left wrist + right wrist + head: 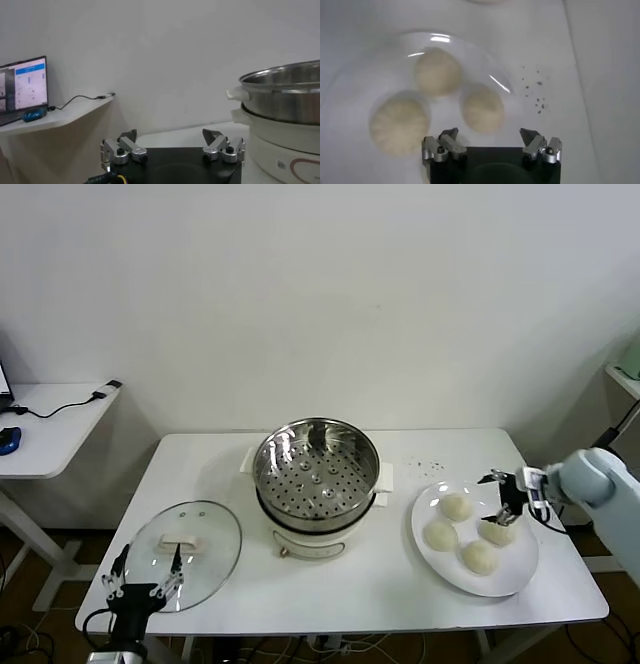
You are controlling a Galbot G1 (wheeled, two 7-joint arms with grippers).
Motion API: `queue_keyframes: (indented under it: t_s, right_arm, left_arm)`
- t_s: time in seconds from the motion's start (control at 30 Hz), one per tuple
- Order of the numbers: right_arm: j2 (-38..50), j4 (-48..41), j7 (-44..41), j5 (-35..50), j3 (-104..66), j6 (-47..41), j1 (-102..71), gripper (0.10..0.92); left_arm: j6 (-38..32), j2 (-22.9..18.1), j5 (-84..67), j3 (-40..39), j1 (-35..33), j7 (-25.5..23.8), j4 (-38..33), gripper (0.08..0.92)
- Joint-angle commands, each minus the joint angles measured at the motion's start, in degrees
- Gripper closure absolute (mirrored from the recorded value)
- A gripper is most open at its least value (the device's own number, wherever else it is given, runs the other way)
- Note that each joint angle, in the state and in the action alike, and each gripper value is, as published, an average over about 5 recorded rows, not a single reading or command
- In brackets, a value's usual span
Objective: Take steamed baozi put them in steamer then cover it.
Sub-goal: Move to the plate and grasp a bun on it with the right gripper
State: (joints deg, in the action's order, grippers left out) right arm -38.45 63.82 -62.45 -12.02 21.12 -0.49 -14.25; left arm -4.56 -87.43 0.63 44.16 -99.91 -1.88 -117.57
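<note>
White table (pixel 350 584): right gripper (pixel 507 496), jaws spread, hovers over plated baozi (pixel 496 531); an off-centre close could squash or roll it; left gripper (pixel 140 576) idle, spread.

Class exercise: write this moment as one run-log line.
right gripper: open, over plate | baozi: four on plate | steamer: uncovered, no buns | cover: on table | left gripper: open, near cover

You see a pale grey-blue rounded right forearm ending in a black right gripper (pixel 503 496). Each wrist view shows you a black block carrying two silver-grey fingers (pixel 441 146) with dark screws. The left gripper (pixel 143 576) carries what may be a yellow-marked cable.
</note>
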Motion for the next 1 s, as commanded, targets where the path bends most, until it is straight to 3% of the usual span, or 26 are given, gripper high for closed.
queue_keyframes:
  t_s: [0.03,0.4,1.0]
  right_arm:
    - [-7.1,-12.1,-4.6,-0.4,21.4,0.6,17.2,0.203]
    - [-14.3,-20.9,-3.0,-1.3,22.0,1.5,16.1,0.203]
    - [-15.5,-21.4,-4.0,0.9,24.5,1.5,15.6,0.203]
  left_arm:
    - [0.6,-0.3,0.3,-0.1,0.8,-0.1,0.6,0.177]
    - [1.3,-0.1,0.8,0.1,1.8,0.1,1.8,0.177]
    - [1.2,0.2,0.8,0.5,2.1,0.1,2.9,0.177]
